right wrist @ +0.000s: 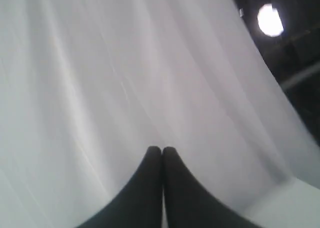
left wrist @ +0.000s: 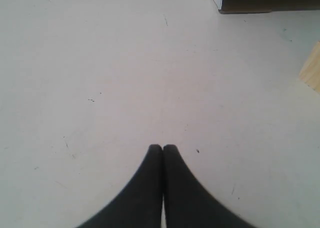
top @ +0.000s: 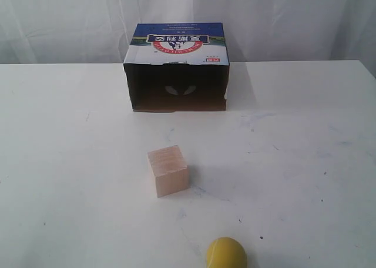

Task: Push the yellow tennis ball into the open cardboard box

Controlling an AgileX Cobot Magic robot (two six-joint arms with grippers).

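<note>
Nearest, the yellow tennis ball point(top: 226, 253) sits at the near edge of the white table point(top: 305, 162), a little right of centre and partly cut off by the frame. Farther in and to its left stands a pale wooden cube point(top: 168, 171), turned slightly askew and well apart from the ball. At the far side the open cardboard box point(top: 176, 74) lies with its dark mouth facing near and its blue-and-white printed panel on top. Bare tabletop runs from the ball to the box mouth along the cube's right side. The left gripper point(left wrist: 162, 148) hangs over bare table, fingertips pressed together. The right gripper point(right wrist: 161, 150), likewise pressed together, points at a white curtain point(right wrist: 100, 88).
</note>
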